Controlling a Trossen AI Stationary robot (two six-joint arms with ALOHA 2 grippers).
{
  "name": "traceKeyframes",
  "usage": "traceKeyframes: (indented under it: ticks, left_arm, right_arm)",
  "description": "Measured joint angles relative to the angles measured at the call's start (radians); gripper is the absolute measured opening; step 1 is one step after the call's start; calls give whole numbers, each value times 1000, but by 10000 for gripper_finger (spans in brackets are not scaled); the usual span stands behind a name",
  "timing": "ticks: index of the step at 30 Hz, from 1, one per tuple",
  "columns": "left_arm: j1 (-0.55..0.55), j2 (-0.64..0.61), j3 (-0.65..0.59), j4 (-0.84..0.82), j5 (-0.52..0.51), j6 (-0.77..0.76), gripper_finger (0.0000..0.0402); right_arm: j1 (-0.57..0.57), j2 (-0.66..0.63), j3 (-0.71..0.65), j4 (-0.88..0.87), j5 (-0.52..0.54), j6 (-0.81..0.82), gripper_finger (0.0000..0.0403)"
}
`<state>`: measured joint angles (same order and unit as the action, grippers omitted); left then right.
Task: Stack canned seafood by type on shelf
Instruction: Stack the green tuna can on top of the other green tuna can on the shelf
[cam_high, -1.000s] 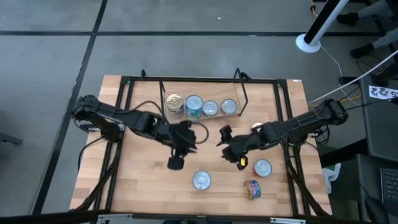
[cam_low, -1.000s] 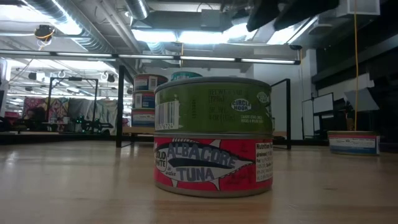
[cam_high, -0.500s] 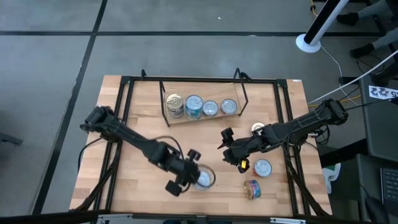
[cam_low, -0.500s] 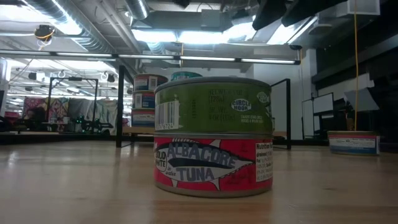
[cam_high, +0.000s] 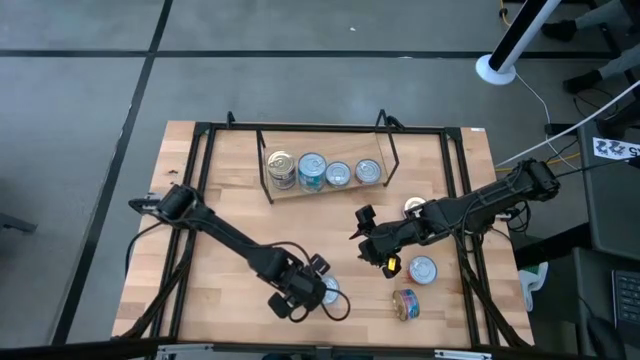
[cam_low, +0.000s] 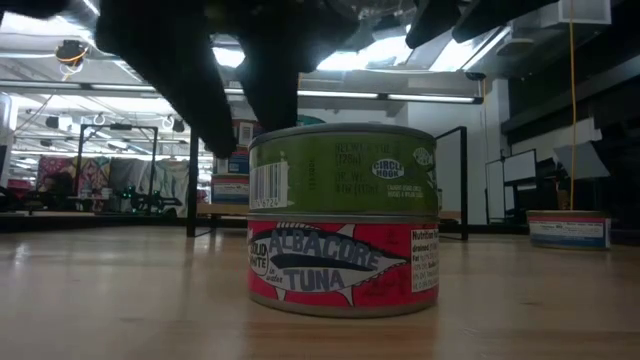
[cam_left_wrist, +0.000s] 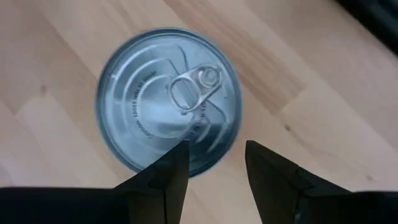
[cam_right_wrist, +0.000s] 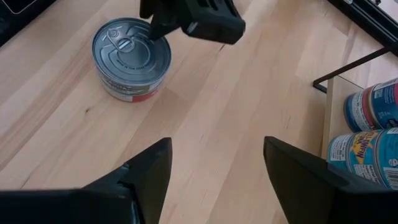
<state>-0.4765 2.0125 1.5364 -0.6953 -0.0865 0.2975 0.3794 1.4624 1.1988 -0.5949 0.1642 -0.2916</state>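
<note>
Stacked tin (cam_left_wrist: 168, 99): rigid, slick metal; grip opposite side walls below lid rim. Left gripper (cam_left_wrist: 214, 168) above, fingers parted, empty

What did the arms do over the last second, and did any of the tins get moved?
The left arm swung from the table's middle toward the near edge; its gripper now hangs over the two-tin stack, fingers opened wider but gripping nothing yet. The right gripper stayed put, open and empty. No tins moved: those on the shelf and the loose ones at the right kept their places.
</note>
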Motion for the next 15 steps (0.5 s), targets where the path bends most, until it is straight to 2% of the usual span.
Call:
traceKeyframes:
  ticks: [7,15]
  left_arm:
    - [26,17,0,5,-34,37,143]
    - [77,17,1,6,-43,9,77]
  right_arm:
    - [0,0,0,-3,0,-1,253]
    - [0,1,0,-8,0,-1,253]
